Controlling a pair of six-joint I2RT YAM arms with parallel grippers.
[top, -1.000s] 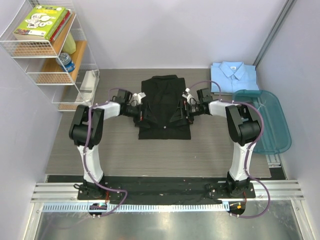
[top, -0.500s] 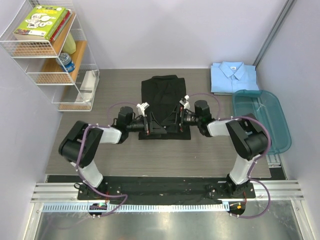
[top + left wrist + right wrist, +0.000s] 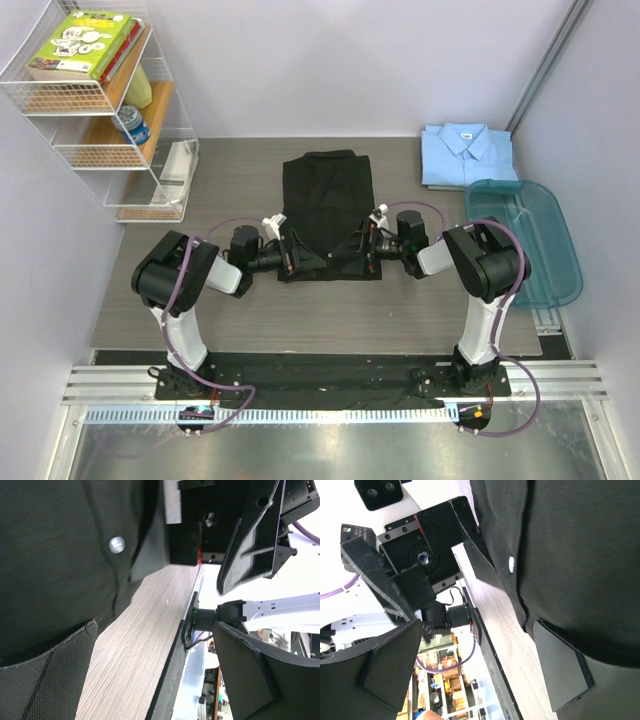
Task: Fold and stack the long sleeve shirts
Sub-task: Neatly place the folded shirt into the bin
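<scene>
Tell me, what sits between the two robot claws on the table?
The near end of the black shirt fills the gap between the left gripper and the right gripper, both open at its sides. The overhead view shows it best.

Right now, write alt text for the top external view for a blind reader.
The left hand and right hand, both open, flank the near hem of a black shirt on the table. A folded light blue shirt sits far right, beside a teal tub.
</scene>
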